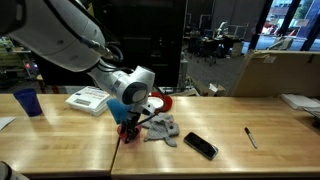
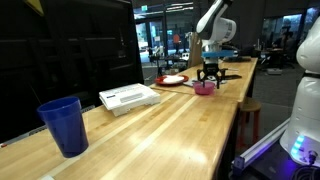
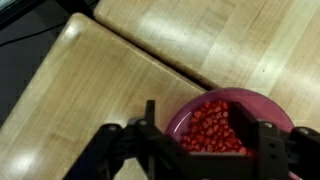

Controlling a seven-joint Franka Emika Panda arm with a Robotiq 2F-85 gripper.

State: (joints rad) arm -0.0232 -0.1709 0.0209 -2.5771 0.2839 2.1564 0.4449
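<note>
A pink bowl filled with small red pieces sits on the wooden table, close to the seam between two tabletops. My gripper hangs just over it with its jaws spread. The left finger is outside the bowl's left rim, and the right finger is down among the red pieces. In both exterior views the gripper points slightly aslant down at the bowl. Nothing is lifted.
A grey cloth lies beside the bowl, with a red plate behind it. A black phone and a pen lie farther along. A white box and a blue cup stand on the other side. A cardboard box stands at the back.
</note>
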